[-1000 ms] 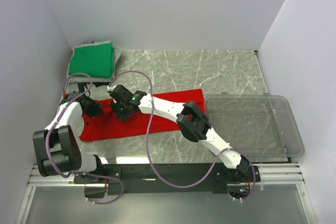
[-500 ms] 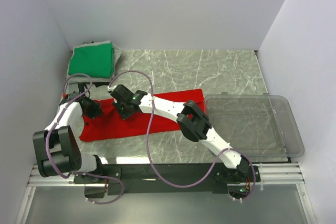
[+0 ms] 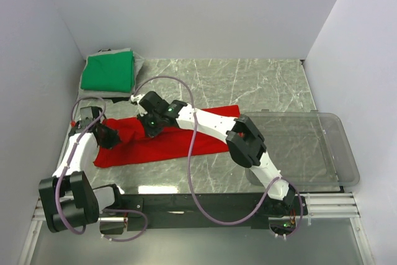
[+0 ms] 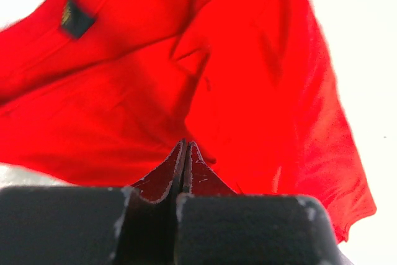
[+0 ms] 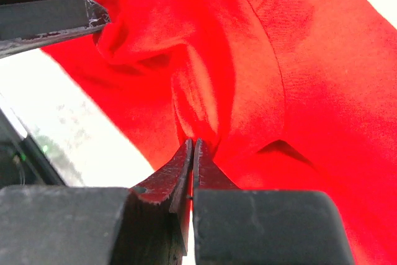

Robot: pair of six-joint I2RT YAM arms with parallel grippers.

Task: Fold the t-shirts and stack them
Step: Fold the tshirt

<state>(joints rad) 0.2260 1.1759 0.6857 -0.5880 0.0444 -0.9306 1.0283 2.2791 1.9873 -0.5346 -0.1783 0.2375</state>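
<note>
Green shirt (image 3: pixel 108 71) folded; red shirt (image 3: pixel 155 147) mid-fold.
Left fingers (image 4: pixel 162 181) and right fingers (image 5: pixel 166 181) clenched on it; stacking remains.

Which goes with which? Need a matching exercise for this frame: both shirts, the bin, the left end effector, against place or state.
Things:
1. red t-shirt
2. green t-shirt
3. clear plastic bin
4. left end effector

Place or state:
A. folded, far left corner of the table
B. shut, pinching red cloth
C. long strip across the middle of the table
D. right side of the table

Pairs: 1-C, 2-A, 3-D, 4-B
</note>
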